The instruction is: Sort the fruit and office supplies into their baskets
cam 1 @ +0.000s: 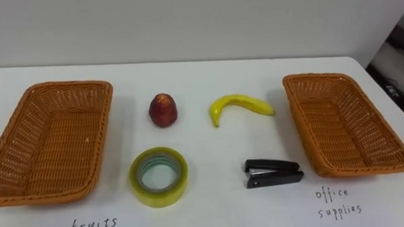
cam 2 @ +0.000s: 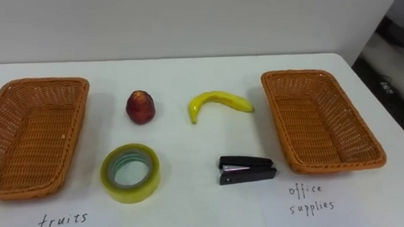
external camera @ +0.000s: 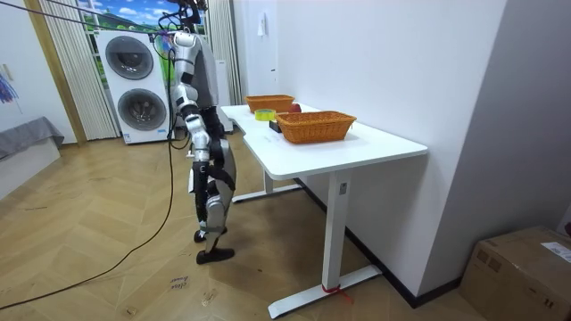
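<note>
On the white table [cam 1: 205, 215] lie a red apple [cam 1: 163, 110], a yellow banana [cam 1: 239, 106], a roll of yellowish tape [cam 1: 159, 176] and a black stapler [cam 1: 274, 174]. They sit between two empty wicker baskets. The left basket [cam 1: 49, 142] has a handwritten fruit label [cam 1: 94, 223] in front of it. The right basket [cam 1: 343, 122] has a handwritten office-supplies label [cam 1: 337, 202] in front of it. In the room view I stand at the table's long side, with my right hand [external camera: 194, 147] hanging low by my body.
The table's far edge meets a white wall [cam 1: 191, 25]. Its right end [cam 1: 385, 79] drops off just beyond the right basket. In the room view two stacked washing machines [external camera: 134, 85] stand behind me, and a cardboard box [external camera: 526, 272] sits on the wooden floor.
</note>
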You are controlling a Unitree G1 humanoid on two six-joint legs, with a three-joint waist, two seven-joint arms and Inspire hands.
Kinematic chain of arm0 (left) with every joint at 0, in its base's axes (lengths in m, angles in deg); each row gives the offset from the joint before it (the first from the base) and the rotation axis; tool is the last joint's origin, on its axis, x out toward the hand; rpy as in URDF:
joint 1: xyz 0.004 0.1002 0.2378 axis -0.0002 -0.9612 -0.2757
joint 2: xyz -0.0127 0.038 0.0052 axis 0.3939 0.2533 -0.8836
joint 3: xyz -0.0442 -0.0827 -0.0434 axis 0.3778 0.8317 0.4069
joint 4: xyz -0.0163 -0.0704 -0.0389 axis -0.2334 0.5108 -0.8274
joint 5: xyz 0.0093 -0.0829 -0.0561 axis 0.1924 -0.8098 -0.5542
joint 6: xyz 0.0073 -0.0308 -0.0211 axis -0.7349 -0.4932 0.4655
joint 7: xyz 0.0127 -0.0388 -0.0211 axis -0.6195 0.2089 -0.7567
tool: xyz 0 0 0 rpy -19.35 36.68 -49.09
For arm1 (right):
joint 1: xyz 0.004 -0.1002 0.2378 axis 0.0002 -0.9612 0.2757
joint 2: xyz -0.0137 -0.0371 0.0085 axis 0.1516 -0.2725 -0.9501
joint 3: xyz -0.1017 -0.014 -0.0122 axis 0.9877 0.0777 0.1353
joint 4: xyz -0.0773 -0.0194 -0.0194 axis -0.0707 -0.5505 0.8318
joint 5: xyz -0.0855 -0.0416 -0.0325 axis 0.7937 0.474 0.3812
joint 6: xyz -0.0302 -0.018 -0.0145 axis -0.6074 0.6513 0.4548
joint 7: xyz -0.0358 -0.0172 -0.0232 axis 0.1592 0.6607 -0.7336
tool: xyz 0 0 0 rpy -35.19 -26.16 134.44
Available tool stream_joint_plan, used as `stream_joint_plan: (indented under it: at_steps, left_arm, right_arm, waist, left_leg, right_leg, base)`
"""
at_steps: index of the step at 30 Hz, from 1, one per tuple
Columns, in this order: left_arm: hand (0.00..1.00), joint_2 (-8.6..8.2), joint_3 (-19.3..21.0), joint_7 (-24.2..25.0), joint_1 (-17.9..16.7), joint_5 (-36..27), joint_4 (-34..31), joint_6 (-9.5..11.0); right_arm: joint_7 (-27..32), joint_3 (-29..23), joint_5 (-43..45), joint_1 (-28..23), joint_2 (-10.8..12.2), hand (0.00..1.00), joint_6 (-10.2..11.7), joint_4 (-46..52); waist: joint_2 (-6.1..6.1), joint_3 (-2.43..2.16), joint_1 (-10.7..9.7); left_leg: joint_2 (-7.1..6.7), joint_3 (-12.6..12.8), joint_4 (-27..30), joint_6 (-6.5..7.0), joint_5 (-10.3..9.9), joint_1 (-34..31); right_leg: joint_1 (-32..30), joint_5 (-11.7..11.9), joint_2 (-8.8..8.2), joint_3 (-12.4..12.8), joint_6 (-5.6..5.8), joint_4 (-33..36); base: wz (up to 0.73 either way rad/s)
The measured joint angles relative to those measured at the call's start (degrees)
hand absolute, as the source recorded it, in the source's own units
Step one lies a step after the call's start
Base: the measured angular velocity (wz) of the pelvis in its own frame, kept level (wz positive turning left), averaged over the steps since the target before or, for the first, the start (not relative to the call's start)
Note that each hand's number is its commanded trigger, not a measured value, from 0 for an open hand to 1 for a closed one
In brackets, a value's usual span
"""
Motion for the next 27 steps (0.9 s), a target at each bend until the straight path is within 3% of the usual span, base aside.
stream_joint_plan:
  at_steps: [3, 5, 16, 27]
  left_arm:
    - [0.00, 0.05, 0.0, -0.3, -0.4, 0.1, -1.2, 0.8]
    - [0.00, 0.18, 0.0, -0.5, -0.6, 0.0, -1.9, 1.6]
    - [0.00, 0.27, -0.7, -0.4, -0.8, 0.1, -1.8, 5.2]
    - [0.00, 0.29, -1.4, 0.1, -0.6, 0.6, 1.0, 5.7]
  right_arm:
    - [5.3, -1.1, 0.7, 0.2, -0.1, 0.00, 0.5, 5.9]
    - [8.7, -1.4, 1.8, 0.3, -0.2, 0.00, 2.0, 9.7]
    - [18.6, -1.3, 14.4, 0.4, -0.2, 0.00, 6.3, 28.5]
    - [23.1, -1.5, 27.1, 2.6, -0.6, 0.00, 7.0, 42.2]
  waist:
    - [0.07, 0.04, 0.1]
    - [0.10, 0.04, 0.2]
    - [-0.24, -0.11, 0.6]
    - [-0.30, -0.13, 0.6]
  left_leg:
    - [-0.01, 0.0, -0.1, 0.00, 0.0, -0.1]
    - [0.01, 0.0, -0.1, 0.00, 0.0, -0.4]
    - [0.00, -0.1, -0.2, 0.00, 0.0, -1.3]
    - [0.02, 0.0, -0.8, 0.01, 0.0, -1.5]
  right_leg:
    - [-0.2, 0.0, 0.16, 0.5, 0.01, -0.1]
    - [-0.5, 0.0, 0.45, 0.5, 0.01, -0.1]
    - [-1.5, 0.1, 0.51, 0.6, 0.00, 0.0]
    - [-2.1, 0.1, 0.64, 0.4, 0.01, 0.3]
  base:
    - [-0.01]
    - [-0.02]
    - [0.00]
    - [0.00]
